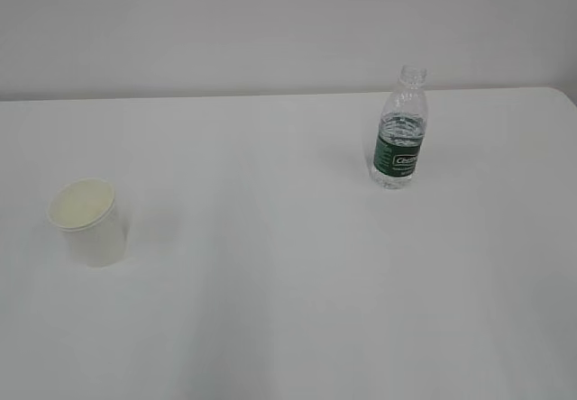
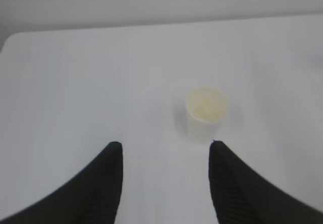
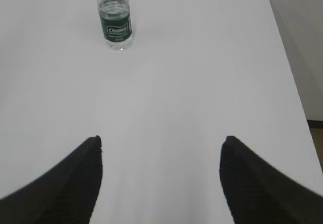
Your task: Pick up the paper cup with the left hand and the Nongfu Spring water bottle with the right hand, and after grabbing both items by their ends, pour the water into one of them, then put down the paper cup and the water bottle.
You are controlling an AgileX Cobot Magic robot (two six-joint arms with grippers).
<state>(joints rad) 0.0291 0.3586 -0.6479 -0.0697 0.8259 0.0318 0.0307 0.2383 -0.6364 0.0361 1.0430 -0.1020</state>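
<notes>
Left hand [image 2: 165,156] — black fingers apart, nothing between them, above the white table [image 2: 70,82]; the paper cup [image 2: 206,114] stands upright just ahead, nearer the right fingertip. Right hand [image 3: 161,153] — fingers wide apart, empty; the water bottle [image 3: 115,24] stands upright, capless, well ahead to the left, water [image 3: 114,7] reaching above its green label

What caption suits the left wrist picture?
Open left gripper above a white table, paper cup standing just ahead.
</notes>
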